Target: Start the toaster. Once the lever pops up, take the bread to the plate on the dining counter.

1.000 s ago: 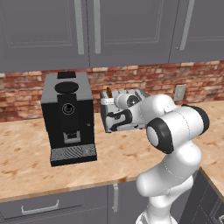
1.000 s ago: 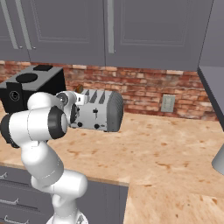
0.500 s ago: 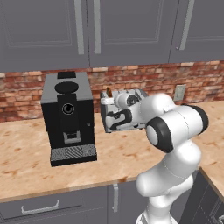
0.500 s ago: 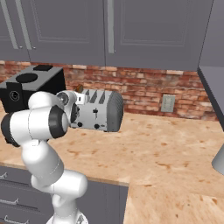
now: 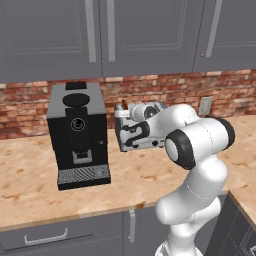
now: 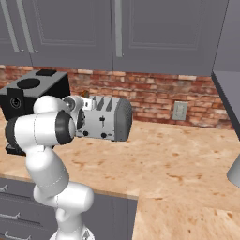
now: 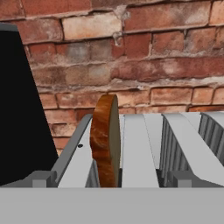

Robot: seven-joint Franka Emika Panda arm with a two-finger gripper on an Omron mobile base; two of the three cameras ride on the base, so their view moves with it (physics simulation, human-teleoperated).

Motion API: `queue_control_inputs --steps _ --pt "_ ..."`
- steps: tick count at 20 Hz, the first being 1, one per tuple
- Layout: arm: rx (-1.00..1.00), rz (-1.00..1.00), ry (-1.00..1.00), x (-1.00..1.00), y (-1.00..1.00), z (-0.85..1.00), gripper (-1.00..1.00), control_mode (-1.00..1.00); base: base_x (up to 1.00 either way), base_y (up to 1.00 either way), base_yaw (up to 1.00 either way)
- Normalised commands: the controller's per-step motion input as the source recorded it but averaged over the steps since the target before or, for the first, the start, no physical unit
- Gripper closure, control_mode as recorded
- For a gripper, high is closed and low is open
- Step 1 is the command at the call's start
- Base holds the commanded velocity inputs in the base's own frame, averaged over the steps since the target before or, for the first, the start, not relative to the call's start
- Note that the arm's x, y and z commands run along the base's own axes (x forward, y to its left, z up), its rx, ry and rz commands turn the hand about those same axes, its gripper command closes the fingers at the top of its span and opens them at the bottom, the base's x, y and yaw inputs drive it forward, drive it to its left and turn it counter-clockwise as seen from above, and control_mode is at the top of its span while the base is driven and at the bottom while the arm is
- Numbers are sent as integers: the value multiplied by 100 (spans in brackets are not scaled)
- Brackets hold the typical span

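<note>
No lettering, brand, number or sign is legible anywhere; the black coffee machine [image 5: 78, 134] bears only a round emblem on its front, too small to read; the toaster [image 6: 104, 119] shows small dark knobs without readable markings; the wall outlet plate [image 6: 179, 111] is blank.

Brick backsplash [image 6: 154, 91], grey cabinets [image 6: 154, 33], wood-grain counter [image 6: 178, 159].

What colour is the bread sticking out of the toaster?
Brown crust, clearest in the hand view.
</note>
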Motion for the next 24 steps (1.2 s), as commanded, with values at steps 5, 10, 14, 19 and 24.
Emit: queue_control_inputs --steps 5,10,14,19,24 --pt "0 0 0 12 0 0 -100 -100 0 0 0" --pt "0 0 0 11 0 0 -100 -100 0 0 0" --pt "0 0 0 10 0 0 -100 -100 0 0 0" --pt "0 0 0 7 3 0 -100 -100 0 0 0" --pt "0 0 0 8 5 0 -100 -100 0 0 0"
